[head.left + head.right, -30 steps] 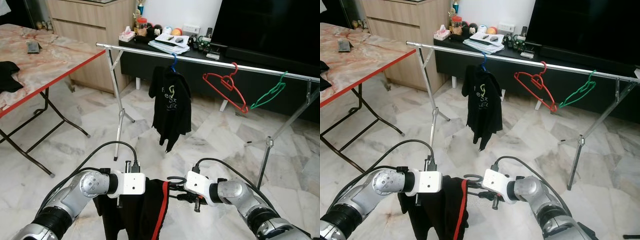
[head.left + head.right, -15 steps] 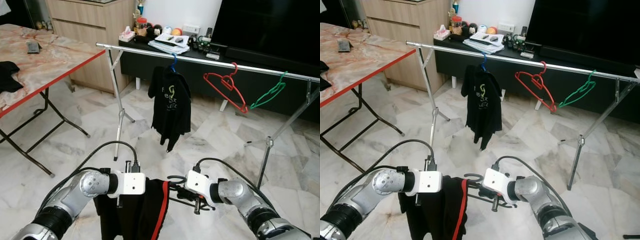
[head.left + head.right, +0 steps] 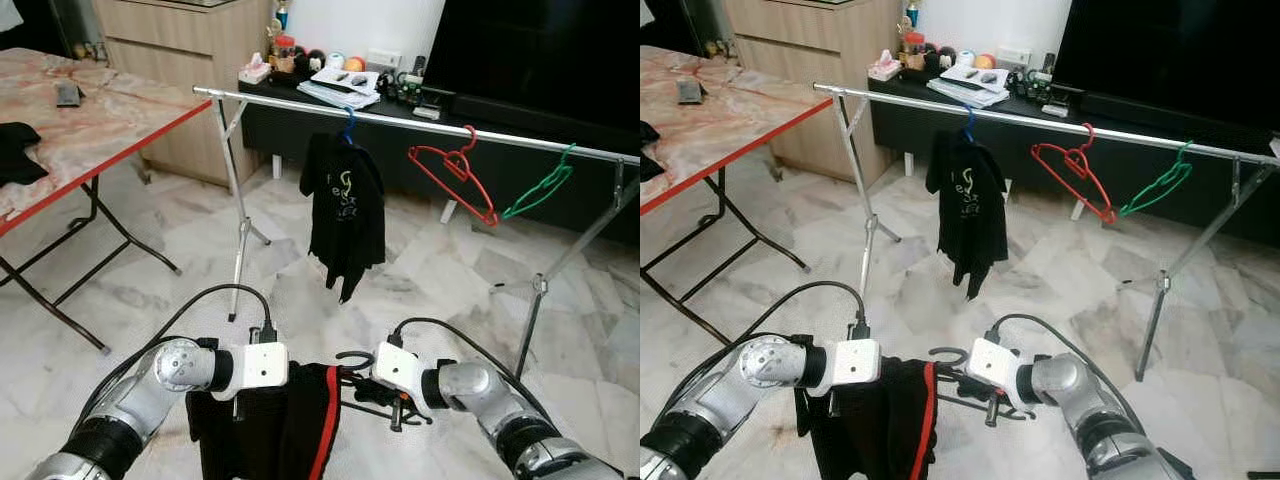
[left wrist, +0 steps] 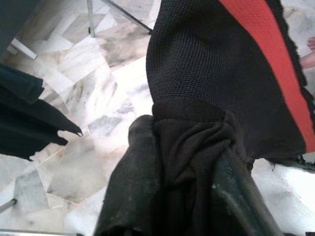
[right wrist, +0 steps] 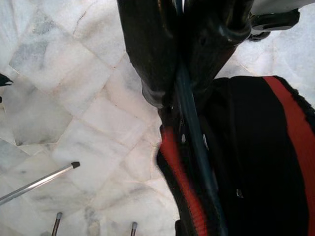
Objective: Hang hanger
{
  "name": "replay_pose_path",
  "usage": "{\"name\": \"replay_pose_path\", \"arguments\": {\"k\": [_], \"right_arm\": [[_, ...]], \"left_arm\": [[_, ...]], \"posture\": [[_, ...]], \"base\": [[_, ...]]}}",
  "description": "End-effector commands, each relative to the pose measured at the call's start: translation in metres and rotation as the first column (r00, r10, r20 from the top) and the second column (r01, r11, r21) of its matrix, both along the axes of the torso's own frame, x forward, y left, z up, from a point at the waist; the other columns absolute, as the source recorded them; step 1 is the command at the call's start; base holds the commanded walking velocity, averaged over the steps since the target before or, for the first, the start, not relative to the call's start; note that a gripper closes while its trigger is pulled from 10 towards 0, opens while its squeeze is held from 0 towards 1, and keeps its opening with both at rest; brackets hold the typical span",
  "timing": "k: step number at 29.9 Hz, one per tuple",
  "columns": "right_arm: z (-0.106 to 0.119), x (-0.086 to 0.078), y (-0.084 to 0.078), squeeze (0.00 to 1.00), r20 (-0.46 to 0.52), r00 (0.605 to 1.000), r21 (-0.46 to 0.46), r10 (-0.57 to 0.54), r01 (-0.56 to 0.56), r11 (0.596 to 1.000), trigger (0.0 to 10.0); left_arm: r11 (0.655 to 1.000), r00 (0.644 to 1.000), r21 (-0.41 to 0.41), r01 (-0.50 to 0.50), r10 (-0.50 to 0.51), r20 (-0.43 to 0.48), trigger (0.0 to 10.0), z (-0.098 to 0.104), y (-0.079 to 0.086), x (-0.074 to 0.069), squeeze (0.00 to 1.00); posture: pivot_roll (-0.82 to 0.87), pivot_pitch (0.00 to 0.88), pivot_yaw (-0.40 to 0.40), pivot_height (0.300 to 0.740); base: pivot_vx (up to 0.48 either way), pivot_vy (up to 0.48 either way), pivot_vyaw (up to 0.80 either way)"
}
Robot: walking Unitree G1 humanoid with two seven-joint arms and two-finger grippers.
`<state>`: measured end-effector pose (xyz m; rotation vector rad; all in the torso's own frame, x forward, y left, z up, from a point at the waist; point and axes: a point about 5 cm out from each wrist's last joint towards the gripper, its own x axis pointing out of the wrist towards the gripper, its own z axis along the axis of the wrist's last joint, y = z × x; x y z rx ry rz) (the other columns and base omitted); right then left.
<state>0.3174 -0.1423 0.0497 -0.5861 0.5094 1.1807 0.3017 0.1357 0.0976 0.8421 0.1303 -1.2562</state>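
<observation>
Left eye view: black shirt (image 3: 345, 215) and red hanger (image 3: 452, 172) occupy rail (image 3: 420, 122)

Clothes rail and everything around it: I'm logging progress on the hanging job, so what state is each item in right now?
Clothes rail: standing, partly filled.
Black T-shirt: hung on a blue hanger.
Red hanger: on the rail, bare.
Green hanger: on the rail, bare.
Black-and-red garment: only partly on a dark hanger, not yet hung.
Left claw: shut on the garment.
Right claw: shut on the dark hanger.
</observation>
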Motion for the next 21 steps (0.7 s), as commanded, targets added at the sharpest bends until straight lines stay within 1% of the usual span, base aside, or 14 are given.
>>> {"name": "replay_pose_path", "arguments": {"k": [1, 4, 6, 12, 21], "right_arm": [[0.006, 0.004, 0.004, 0.0, 0.03, 0.999, 0.058, -0.024, 0.022, 0.998, 0.0], [0.006, 0.004, 0.004, 0.0, 0.029, 0.999, 0.063, -0.028, 0.026, 0.998, 0.0], [0.005, 0.003, 0.004, 0.0, 0.028, 0.999, 0.064, -0.028, 0.026, 0.998, 0.0], [0.002, 0.0, 0.003, 0.0, 0.011, 1.0, 0.074, -0.027, 0.027, 0.997, 0.0], [-0.003, -0.004, 0.001, 0.0, -0.002, 0.999, 0.081, -0.043, 0.043, 0.996, 0.0]], "left_arm": [[0.998, 0.998, -0.005, 0.056, -0.055, 0.024, 10.0, 0.006, -0.011, 0.0, 1.0], [0.999, 0.998, -0.013, 0.041, -0.04, 0.05, 10.0, 0.011, -0.009, 0.003, 1.0], [0.999, 0.999, -0.013, 0.03, -0.029, 0.046, 10.0, 0.011, -0.008, 0.004, 1.0], [0.999, 0.996, -0.014, -0.03, 0.031, 0.086, 10.0, 0.019, 0.003, 0.011, 1.0], [1.0, 0.994, 0.019, -0.018, 0.016, 0.104, 10.0, 0.023, 0.009, 0.011, 1.0]], "posture": [[0.15, 0.038, -0.095, 0.74], [0.15, 0.039, -0.095, 0.74], [0.15, 0.041, -0.094, 0.74], [0.15, 0.046, -0.093, 0.74], [0.15, 0.051, -0.092, 0.74]], "base": [[0.0, 0.0, 0.0], [0.0, 0.0, 0.0], [0.0, 0.0, 0.0], [0.0, 0.0, 0.0], [0.0, 0.0, 0.0]]}}
